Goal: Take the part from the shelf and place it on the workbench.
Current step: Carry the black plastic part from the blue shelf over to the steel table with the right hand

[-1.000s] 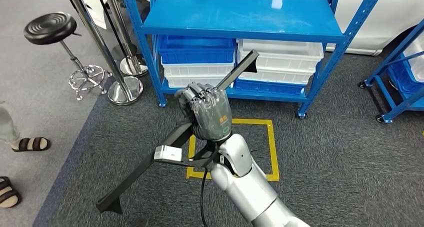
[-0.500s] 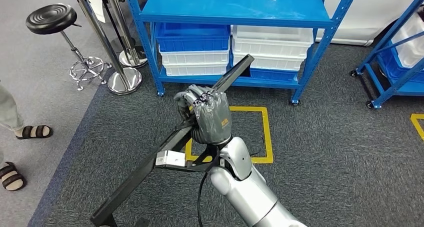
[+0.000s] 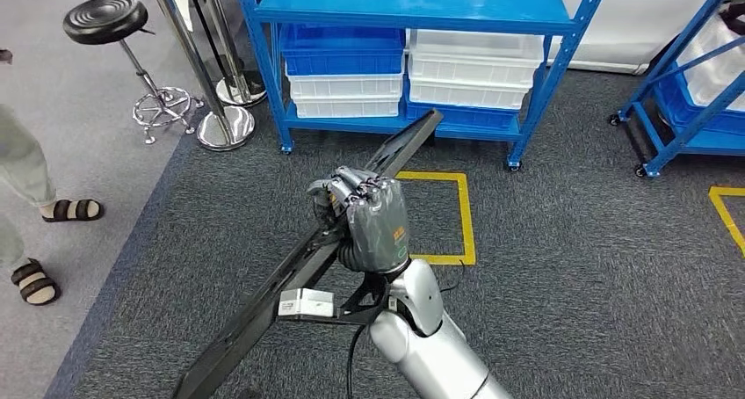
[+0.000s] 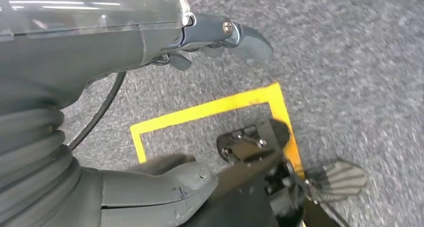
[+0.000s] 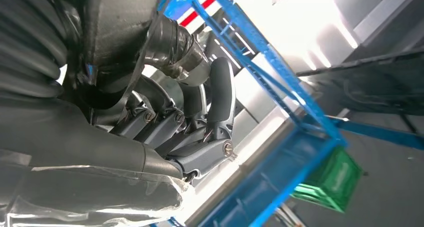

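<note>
Head view is showing the right hand wrapping its fingers around a long black part, gripping it a little above its middle. That part is running as a flat, narrow bar from about 7 o'clock near the frame's lower edge up toward 1 o'clock, its far tip hanging just in front of the blue shelf. It is off the shelf and being carried in the air over the grey carpet; no workbench is appearing.

The bar is looking rigid and matte, probably moulded plastic or painted metal. Being so long, it is likely swinging with leverage at both ends, so a hold near the balance point, as now, seems best; a grip nearer either tip would probably let it twist. Its smooth face may be slipping-prone, so a firm wrap looks wise.

Right wrist view is showing that hand's dark fingers curling closed around a dark edge. Left wrist view is showing the left hand hanging over the carpet and a yellow taped square, fingers loosely apart and holding nothing.

White and blue plastic bins are sitting stacked on the lower shelf. A black stool is standing at 10 o'clock, and a person's sandalled feet at 9 o'clock.
</note>
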Robot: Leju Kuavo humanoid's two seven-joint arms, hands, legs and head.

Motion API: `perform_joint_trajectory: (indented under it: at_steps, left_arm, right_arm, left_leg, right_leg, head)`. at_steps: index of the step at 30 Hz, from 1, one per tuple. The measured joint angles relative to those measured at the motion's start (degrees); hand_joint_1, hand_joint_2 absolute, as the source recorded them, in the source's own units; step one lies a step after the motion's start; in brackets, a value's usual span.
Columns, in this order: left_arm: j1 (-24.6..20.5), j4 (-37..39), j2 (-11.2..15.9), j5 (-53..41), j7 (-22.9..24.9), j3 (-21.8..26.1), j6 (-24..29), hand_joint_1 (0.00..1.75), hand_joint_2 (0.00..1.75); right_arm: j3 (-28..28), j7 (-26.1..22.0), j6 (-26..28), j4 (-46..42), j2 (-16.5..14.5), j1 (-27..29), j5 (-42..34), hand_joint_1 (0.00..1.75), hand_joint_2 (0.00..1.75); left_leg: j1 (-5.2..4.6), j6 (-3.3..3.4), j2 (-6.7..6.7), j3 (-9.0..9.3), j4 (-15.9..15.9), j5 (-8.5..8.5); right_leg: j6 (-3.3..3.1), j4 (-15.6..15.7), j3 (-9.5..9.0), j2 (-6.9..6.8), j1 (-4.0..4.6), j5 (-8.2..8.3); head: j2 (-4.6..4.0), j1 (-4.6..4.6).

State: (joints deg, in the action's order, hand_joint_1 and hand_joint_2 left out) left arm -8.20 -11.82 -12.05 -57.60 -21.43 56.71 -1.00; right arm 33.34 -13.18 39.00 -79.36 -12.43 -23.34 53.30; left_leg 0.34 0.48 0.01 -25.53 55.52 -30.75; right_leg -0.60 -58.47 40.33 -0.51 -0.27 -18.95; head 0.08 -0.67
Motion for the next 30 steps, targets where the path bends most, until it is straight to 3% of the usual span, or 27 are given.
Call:
perform_joint_trajectory:
  at_steps: [1,2,4,5,6,8,9,10,12,13,14,16,17,18,20,21,22,23,24,25,26,28,30]
  left_arm:
    - [0.08,0.00,-0.01,0.08,-0.01,0.08,0.01,0.00,1.75]
    - [0.15,0.00,-0.01,0.10,-0.02,0.15,0.02,0.00,1.75]
    - [0.21,0.00,0.01,0.13,-0.03,0.28,0.02,0.00,1.75]
    - [0.22,0.00,0.01,0.13,-0.04,0.33,0.02,0.00,1.75]
    - [0.23,0.00,0.01,0.14,-0.07,0.39,0.01,0.00,1.75]
    - [0.25,0.00,0.01,0.14,-0.15,0.54,-0.03,0.00,1.75]
    - [0.25,0.00,-0.01,0.14,-0.20,0.62,-0.05,0.00,1.75]
    - [0.25,0.00,-0.08,0.15,-0.25,0.68,-0.07,0.00,1.75]
    - [0.20,0.00,-0.22,0.17,-0.41,0.75,-0.07,0.00,1.75]
    - [0.14,0.00,-0.28,0.20,-0.50,0.76,-0.07,0.00,1.75]
    - [0.08,0.00,-0.29,0.25,-0.57,0.78,-0.07,0.00,1.75]
    - [0.05,0.00,-0.28,0.37,-0.65,0.82,-0.04,0.00,1.75]
    - [0.08,0.00,-0.27,0.43,-0.67,0.84,-0.02,0.00,1.75]
    - [0.10,0.00,-0.26,0.48,-0.69,0.85,0.01,0.00,1.75]
    - [0.05,0.00,-0.25,0.52,-0.89,0.86,0.03,0.00,1.75]
    - [0.02,0.00,-0.25,0.51,-1.20,0.86,0.04,0.00,1.75]
    - [-0.02,0.00,-0.25,0.39,-1.59,0.85,0.11,0.00,1.75]
    - [-0.08,0.00,-0.25,0.20,-1.96,0.83,0.27,0.00,1.75]
    - [-0.16,0.00,-0.25,-0.06,-2.19,0.80,0.49,0.00,1.75]
    - [-0.29,0.00,-0.26,-0.32,-2.27,0.75,0.75,0.00,1.75]
    - [-0.45,0.00,-0.27,-0.46,-2.27,0.72,0.99,0.00,1.75]
    - [-0.87,0.00,-0.32,-0.54,-2.32,0.67,1.30,0.00,1.75]
    - [-1.13,0.00,-0.34,-0.54,-2.37,0.66,1.51,0.00,1.75]
  right_arm:
    - [0.09,-0.02,-0.01,-0.07,0.12,0.30,-0.26,1.75,1.75]
    - [0.15,-0.02,-0.01,-0.12,0.26,0.59,-0.42,1.75,1.75]
    - [0.21,-0.02,-0.01,-0.15,0.53,0.98,-0.53,1.75,1.75]
    - [0.24,-0.03,-0.03,-0.15,0.64,1.11,-0.60,1.75,1.75]
    - [0.28,-0.11,-0.08,-0.15,0.76,1.24,-0.86,1.75,1.75]
    - [0.53,-0.65,-0.21,-0.27,1.07,1.47,-2.07,1.75,1.75]
    - [0.71,-1.03,-0.26,-0.44,1.19,1.55,-2.79,1.75,1.75]
    - [0.93,-1.37,-0.27,-0.73,1.27,1.61,-3.37,1.75,1.75]
    - [1.43,-1.78,-0.31,-1.41,1.28,1.58,-3.87,1.75,1.75]
    - [1.72,-1.88,-0.42,-1.67,1.28,1.54,-4.02,1.75,1.75]
    - [2.03,-1.95,-0.65,-1.81,1.29,1.51,-4.18,1.75,1.75]
    - [2.61,-1.96,-1.46,-1.86,1.37,1.43,-4.55,1.75,1.75]
    - [2.97,-1.94,-1.96,-1.85,1.41,1.34,-4.67,1.75,1.75]
    - [3.35,-1.92,-2.42,-1.84,1.44,1.20,-4.75,1.75,1.75]
    - [4.14,-1.87,-2.97,-1.79,1.56,1.00,-4.63,1.75,1.75]
    - [4.46,-1.85,-2.93,-1.75,1.66,0.95,-4.19,1.75,1.75]
    - [4.72,-1.84,-2.58,-1.71,1.78,0.92,-3.26,1.75,1.75]
    - [4.92,-1.84,-2.02,-1.67,1.91,0.88,-1.95,1.75,1.75]
    - [5.05,-1.91,-1.45,-1.67,2.03,0.82,-0.77,1.75,1.75]
    - [5.15,-2.08,-1.01,-1.68,2.13,0.74,-0.03,1.75,1.75]
    - [5.23,-2.28,-0.81,-1.71,2.20,0.62,0.04,1.75,1.75]
    - [5.36,-2.67,-0.85,-1.74,2.24,0.37,-0.84,1.75,1.75]
    - [5.42,-2.84,-0.92,-1.72,2.25,0.24,-1.49,1.75,1.75]
  left_leg:
    - [0.10,0.56,0.14,-0.61,-0.21,0.82]
    - [0.23,1.15,0.31,-1.43,-0.34,1.77]
    - [0.24,1.89,0.50,-3.41,-0.33,3.51]
    - [0.17,1.99,0.55,-4.48,-0.22,4.32]
    - [0.11,1.97,0.57,-5.59,-0.07,5.08]
    - [0.07,1.79,0.63,-7.92,0.53,6.43]
    - [0.05,1.65,0.64,-9.04,0.97,7.00]
    - [0.02,1.47,0.63,-10.01,1.45,7.48]
    - [-0.10,0.96,0.60,-11.20,2.32,8.25]
    - [-0.09,0.62,0.61,-11.51,2.48,8.72]
    - [-0.09,0.23,0.63,-11.69,2.46,9.28]
    - [0.13,-0.49,0.50,-12.27,2.68,9.21]
    - [0.21,-0.80,0.40,-12.81,3.75,7.63]
    - [0.35,-1.08,0.31,-13.56,5.91,5.00]
    - [0.52,-1.61,0.26,-15.12,12.81,-0.68]
    - [0.60,-1.83,0.27,-15.52,16.15,-1.78]
    - [0.70,-2.02,0.27,-15.44,18.41,-1.17]
    - [0.82,-2.14,0.27,-14.66,19.05,0.78]
    - [0.96,-2.21,0.28,-13.06,17.94,3.01]
    - [1.09,-2.22,0.27,-10.54,15.12,4.17]
    - [1.09,-2.12,0.23,-7.27,10.79,3.77]
    - [0.89,-1.39,0.18,-2.32,3.26,0.73]
    - [0.69,-0.31,0.18,-1.36,0.89,-0.25]
  right_leg:
    - [0.32,-0.29,0.41,0.15,-0.03,-0.78]
    - [0.59,-1.52,1.00,0.29,-0.05,-2.82]
    - [0.95,-7.58,2.47,0.44,-0.20,-9.46]
    - [1.12,-11.47,3.02,0.44,-0.27,-11.90]
    - [1.26,-14.91,3.24,0.45,-0.30,-12.81]
    - [1.28,-17.23,1.51,0.44,-0.33,-10.42]
    - [1.08,-15.50,-0.83,0.45,-0.30,-8.89]
    - [0.74,-12.02,-4.22,0.45,-0.20,-8.50]
    - [0.09,-3.46,-10.81,0.45,0.10,-10.85]
    - [-0.12,-0.68,-12.62,0.47,0.29,-12.15]
    - [-0.26,0.78,-13.18,0.48,0.42,-12.62]
    - [-0.84,1.26,-12.36,0.32,0.20,-11.52]
    - [-1.25,1.43,-11.71,0.22,0.04,-10.73]
    - [-1.58,1.54,-10.88,0.12,-0.13,-9.89]
    - [-1.85,1.40,-8.84,0.03,-0.06,-8.36]
    - [-1.76,1.30,-7.76,-0.02,-0.05,-7.66]
    - [-1.64,1.16,-6.67,-0.09,-0.05,-7.02]
    - [-1.48,0.97,-5.60,-0.14,-0.08,-6.44]
    - [-1.26,0.71,-4.62,-0.17,-0.13,-5.90]
    - [-1.00,0.38,-3.77,-0.20,-0.16,-5.40]
    - [-0.70,-0.04,-3.10,-0.20,-0.13,-4.97]
    - [-0.02,-0.60,-2.42,-0.23,-0.01,-4.21]
    - [0.73,-0.52,-2.25,-0.29,0.01,-3.40]
  head:
    - [0.00,-0.02]
    - [0.01,-0.05]
    - [0.01,-0.09]
    - [0.01,-0.08]
    - [0.01,-0.08]
    - [0.00,-0.08]
    - [0.00,-0.09]
    - [0.00,-0.08]
    - [0.00,-0.07]
    - [0.01,-0.06]
    - [0.01,-0.07]
    - [0.00,-0.05]
    - [0.00,-0.05]
    - [0.00,-0.04]
    - [0.01,-0.04]
    - [0.01,-0.03]
    - [0.01,-0.04]
    - [0.01,-0.04]
    - [0.01,-0.03]
    - [0.00,-0.03]
    - [-0.01,-0.03]
    - [-0.01,-0.04]
    - [0.01,-0.05]
